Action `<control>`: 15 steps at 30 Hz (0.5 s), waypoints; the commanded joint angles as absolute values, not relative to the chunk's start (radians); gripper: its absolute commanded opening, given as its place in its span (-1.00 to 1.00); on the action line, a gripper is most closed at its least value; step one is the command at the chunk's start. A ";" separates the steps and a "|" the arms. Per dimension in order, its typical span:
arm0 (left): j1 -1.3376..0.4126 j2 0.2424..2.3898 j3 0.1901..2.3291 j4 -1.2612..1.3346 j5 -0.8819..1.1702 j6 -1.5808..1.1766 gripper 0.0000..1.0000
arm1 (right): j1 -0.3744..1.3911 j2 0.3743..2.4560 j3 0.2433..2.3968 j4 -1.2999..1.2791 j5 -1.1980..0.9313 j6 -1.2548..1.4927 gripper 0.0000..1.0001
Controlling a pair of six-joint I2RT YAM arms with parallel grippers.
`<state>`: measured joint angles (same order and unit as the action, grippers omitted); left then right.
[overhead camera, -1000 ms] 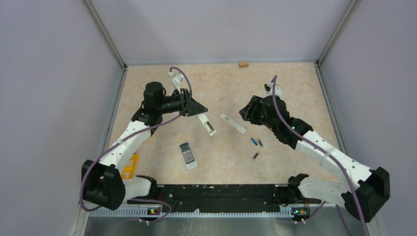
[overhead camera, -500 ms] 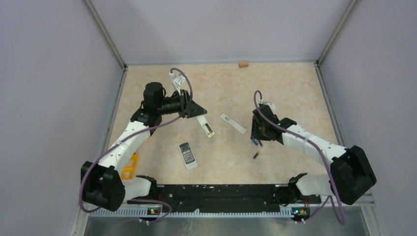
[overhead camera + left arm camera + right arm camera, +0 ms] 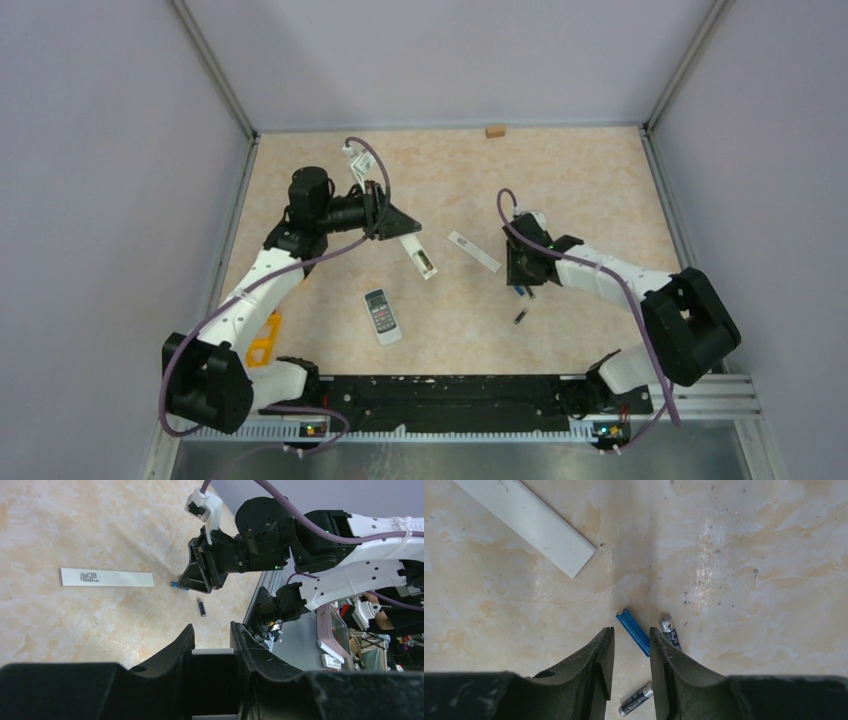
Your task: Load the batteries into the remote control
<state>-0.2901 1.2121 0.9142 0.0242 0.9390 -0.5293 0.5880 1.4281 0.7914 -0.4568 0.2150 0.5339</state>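
My left gripper (image 3: pixel 405 228) is shut on the top end of a slim white remote (image 3: pixel 420 256), whose white edge shows between the fingers in the left wrist view (image 3: pixel 212 651). A second remote (image 3: pixel 381 316) with buttons lies face up nearer the front. My right gripper (image 3: pixel 520 278) is open and low over the batteries. In the right wrist view the blue battery (image 3: pixel 634 632) lies slanted just past the fingertips of this gripper (image 3: pixel 630 631). A dark battery (image 3: pixel 670 631) lies beside the right fingertip, and another (image 3: pixel 636 700) lies between the fingers. A third dark battery (image 3: pixel 519 316) lies apart, nearer the front.
A flat white battery cover (image 3: pixel 474 251) lies between the two grippers; it also shows in the right wrist view (image 3: pixel 526 517) and the left wrist view (image 3: pixel 106 577). A yellow-orange piece (image 3: pixel 262 340) lies at the left edge. A small brown block (image 3: pixel 494 130) sits at the back wall.
My right gripper has moved toward the front and come down from above the table's right middle to just over the batteries. The left gripper and its remote have not moved.
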 commanded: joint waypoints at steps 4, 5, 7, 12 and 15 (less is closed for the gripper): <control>-0.287 1.174 0.934 0.108 0.980 -0.544 -1.00 | 0.583 1.474 0.843 -0.433 0.197 0.498 -0.35; -0.287 1.171 0.933 0.111 0.983 -0.546 -1.00 | 0.583 1.481 0.844 -0.433 0.194 0.497 -0.35; -0.287 1.165 0.932 0.116 0.989 -0.547 -1.00 | 0.583 1.493 0.843 -0.427 0.191 0.499 -0.37; -0.287 1.150 0.930 0.119 0.990 -0.548 -1.00 | 0.583 1.540 0.843 -0.410 0.187 0.519 -0.53; -0.285 1.137 0.927 0.118 0.980 -0.546 -1.00 | 0.583 1.562 0.847 -0.412 0.197 0.561 -0.71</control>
